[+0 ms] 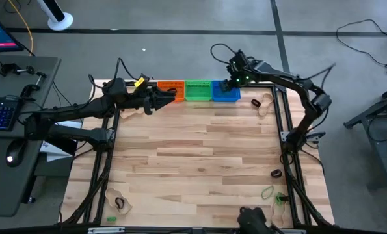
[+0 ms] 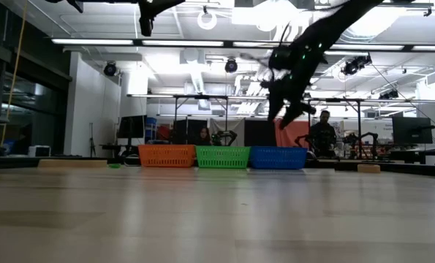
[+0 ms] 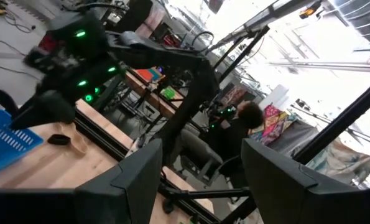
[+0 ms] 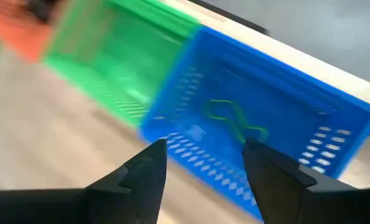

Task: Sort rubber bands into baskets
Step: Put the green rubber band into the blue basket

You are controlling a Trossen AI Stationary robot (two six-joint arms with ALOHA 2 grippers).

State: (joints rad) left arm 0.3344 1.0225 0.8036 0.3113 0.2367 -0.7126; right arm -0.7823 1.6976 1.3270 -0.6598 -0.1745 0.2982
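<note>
**Green band in the blue basket, both sets of jaws apart**

Green rubber band (image 4: 234, 124) lies on the floor of the blue basket (image 4: 334, 118), just beyond the right gripper (image 4: 203, 163), whose jaws stand apart and hold nothing. That gripper hangs over the blue basket at the table's far edge. The left gripper (image 3: 200, 174) is raised near the orange basket (image 1: 171, 88), jaws likewise apart and empty, pointing across toward the right arm.

Three baskets sit touching in a row along the far edge: orange, then the green basket (image 1: 198, 90), then blue.

Other bands lie loose on the table (image 1: 193, 149). A tan band (image 1: 265, 103) with a black band (image 1: 255, 103) beside it rests near the far right corner. Another black band (image 1: 276, 173) and a green band (image 1: 267, 192) lie along the right edge toward the near corner. A black band (image 1: 120, 204) lies near the near left corner.
</note>
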